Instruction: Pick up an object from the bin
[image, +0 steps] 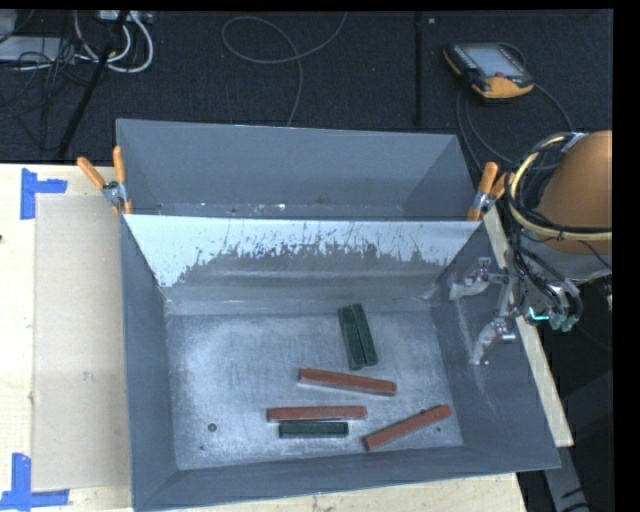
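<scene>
Parked over bin (300, 180) right wall with gripper (478, 315) released, empty. Near-right of floor: red bar (406, 427); centre: green bar (356, 336).

Grey metal bin (300, 200), sloped walls, floor scuffed pale. Five things flat on floor, centre to right. Dark green block (357, 336) farthest back, lengthwise front to back. Long red-brown bar (346, 381) just in front of it. Second red-brown bar (316, 412) nearer front edge, short dark green bar (313, 429) right alongside. Third red-brown bar (406, 427) tilted, near right wall.
</scene>
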